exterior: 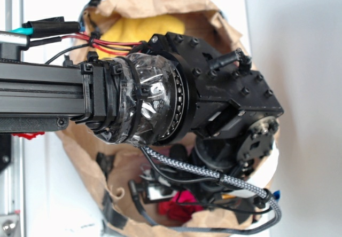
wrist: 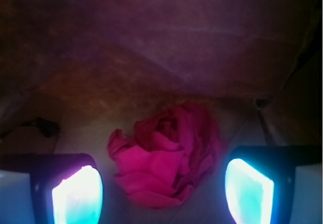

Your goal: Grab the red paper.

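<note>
The red paper (wrist: 166, 156) is a crumpled, rose-like wad lying on the floor of a brown paper bag. In the wrist view it sits between my two glowing fingertip pads (wrist: 78, 196), with a gap on each side. My gripper (wrist: 164, 193) is open and touches nothing. In the exterior view only a small patch of the red paper (exterior: 179, 205) shows below the black arm, near the bag's lower rim. The gripper itself is buried under the arm and cables there.
The brown paper bag (exterior: 155, 5) surrounds the arm, and its wall (wrist: 161, 42) rises close behind the paper. A yellow cloth (exterior: 136, 29) lies in the bag's far part. A braided cable (exterior: 214, 175) loops across the opening.
</note>
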Controlling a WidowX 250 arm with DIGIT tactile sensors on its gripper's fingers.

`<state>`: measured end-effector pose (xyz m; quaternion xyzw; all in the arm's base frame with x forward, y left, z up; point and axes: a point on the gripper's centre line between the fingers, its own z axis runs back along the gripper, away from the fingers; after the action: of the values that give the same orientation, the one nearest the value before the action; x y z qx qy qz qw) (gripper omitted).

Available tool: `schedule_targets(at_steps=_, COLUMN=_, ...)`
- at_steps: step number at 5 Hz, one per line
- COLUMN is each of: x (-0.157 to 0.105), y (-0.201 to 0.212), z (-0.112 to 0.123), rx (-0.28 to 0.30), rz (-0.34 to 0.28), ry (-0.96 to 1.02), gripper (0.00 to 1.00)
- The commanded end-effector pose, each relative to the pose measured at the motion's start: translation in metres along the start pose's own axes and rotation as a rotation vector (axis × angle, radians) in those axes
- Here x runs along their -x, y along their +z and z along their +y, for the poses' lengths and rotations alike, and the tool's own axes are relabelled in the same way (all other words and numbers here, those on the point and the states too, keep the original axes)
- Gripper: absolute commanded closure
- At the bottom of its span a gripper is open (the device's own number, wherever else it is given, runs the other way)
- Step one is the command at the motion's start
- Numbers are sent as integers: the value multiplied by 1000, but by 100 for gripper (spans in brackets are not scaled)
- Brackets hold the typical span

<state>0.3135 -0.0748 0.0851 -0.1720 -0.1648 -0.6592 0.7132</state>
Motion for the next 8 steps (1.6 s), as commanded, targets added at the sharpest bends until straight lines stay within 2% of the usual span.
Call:
schedule_targets(at_steps=1, x=-9, y=-27, z=-25, rx=13, rz=111, ry=-66, gripper=0)
schedule_targets(at_steps=2, x=-9, y=-34, z=-26, rx=26, rz=144, ry=-44, gripper=0)
schedule_targets(at_steps=3, x=-9, y=-34, z=-33, rx=18, rz=138, ry=-14, gripper=100)
schedule_targets(at_steps=5, x=-11, y=-32, z=-34, rx=11, rz=101, ry=2, gripper=100)
schedule_targets(at_steps=6, x=-12, y=-21, z=-32, rx=-38, rz=89, ry=7, gripper=100)
schedule_targets(at_steps=7, x=12, y=32, z=-17, rx=-189, rz=127, ry=63, gripper=100)
schedule_targets(at_steps=8, x=30, y=85, z=-12, rx=-296, rz=140, ry=168, gripper=100)
